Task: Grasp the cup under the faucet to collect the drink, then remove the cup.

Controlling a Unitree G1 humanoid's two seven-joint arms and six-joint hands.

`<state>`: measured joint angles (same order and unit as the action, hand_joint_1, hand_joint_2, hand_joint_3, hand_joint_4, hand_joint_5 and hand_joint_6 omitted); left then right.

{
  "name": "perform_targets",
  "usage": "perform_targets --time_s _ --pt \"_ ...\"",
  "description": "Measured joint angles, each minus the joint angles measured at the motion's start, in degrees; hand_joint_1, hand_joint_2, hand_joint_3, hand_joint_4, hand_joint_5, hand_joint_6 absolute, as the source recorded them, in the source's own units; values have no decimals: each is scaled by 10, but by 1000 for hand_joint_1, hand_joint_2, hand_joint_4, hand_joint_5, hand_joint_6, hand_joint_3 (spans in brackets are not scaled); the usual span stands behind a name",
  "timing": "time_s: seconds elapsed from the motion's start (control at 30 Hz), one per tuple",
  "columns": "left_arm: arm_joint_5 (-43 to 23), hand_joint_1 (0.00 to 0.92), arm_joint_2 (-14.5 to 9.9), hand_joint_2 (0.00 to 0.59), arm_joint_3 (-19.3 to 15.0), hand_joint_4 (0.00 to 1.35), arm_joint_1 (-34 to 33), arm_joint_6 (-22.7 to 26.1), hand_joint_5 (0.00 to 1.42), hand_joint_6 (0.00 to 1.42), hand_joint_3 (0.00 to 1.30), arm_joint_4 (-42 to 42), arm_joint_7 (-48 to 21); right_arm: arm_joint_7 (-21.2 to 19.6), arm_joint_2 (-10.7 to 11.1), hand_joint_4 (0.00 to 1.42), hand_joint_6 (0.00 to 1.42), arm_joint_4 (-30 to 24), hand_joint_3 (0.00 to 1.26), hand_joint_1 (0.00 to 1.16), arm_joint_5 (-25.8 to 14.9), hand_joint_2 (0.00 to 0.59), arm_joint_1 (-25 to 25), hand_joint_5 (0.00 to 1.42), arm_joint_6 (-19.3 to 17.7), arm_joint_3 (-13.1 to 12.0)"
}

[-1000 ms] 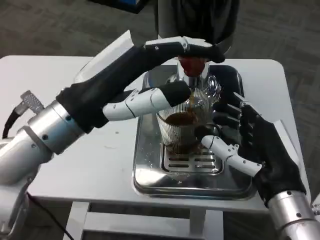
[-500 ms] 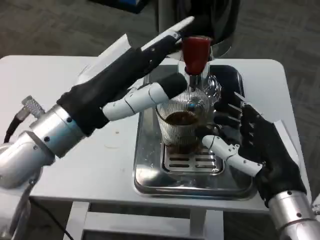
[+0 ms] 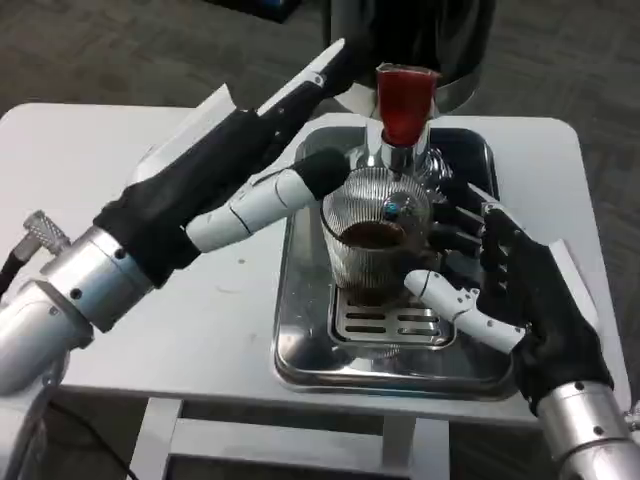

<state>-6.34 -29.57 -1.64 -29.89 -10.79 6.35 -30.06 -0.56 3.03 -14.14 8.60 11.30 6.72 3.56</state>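
Observation:
A ribbed glass cup, partly filled with dark drink, stands on the grate of a steel drip tray, right under the faucet. The faucet's red handle stands upright. My right hand wraps the cup from the right, thumb against its lower front and dark fingers along its far side. My left hand hovers left of the faucet with fingers stretched out, holding nothing; its thumb lies close to the cup's left rim.
The dark dispenser body rises behind the tray. The tray sits on a white table, whose front edge runs just below the tray and whose right edge is near my right wrist.
My left hand has come off the red handle and drawn back to the left. The handle has swung from pressed down to upright. The right hand stays on the cup.

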Motion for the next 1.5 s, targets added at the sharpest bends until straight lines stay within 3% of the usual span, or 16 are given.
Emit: perform_targets --time_s 0.27,0.7,0.9,1.23,1.5 --pt "5 0 -14 44 -27 0 29 31 0 0 0 41 1 0 0 243 306 0 192 728 0 183 -1 287 -2 1" --pt "9 0 -63 40 -114 0 144 66 0 0 0 124 6 0 -1 243 295 0 185 728 0 183 -2 287 -4 3" --pt "25 0 -83 40 -142 0 212 50 0 0 0 127 4 0 -2 243 293 0 184 728 0 183 -2 287 -4 5" --pt "51 0 -100 35 -177 0 269 5 0 0 0 108 5 0 -2 243 293 0 184 728 0 183 -3 287 -5 8" --pt "69 0 -101 33 -179 0 287 -23 0 0 0 86 5 0 -2 243 292 0 184 728 0 183 -3 287 -5 10"
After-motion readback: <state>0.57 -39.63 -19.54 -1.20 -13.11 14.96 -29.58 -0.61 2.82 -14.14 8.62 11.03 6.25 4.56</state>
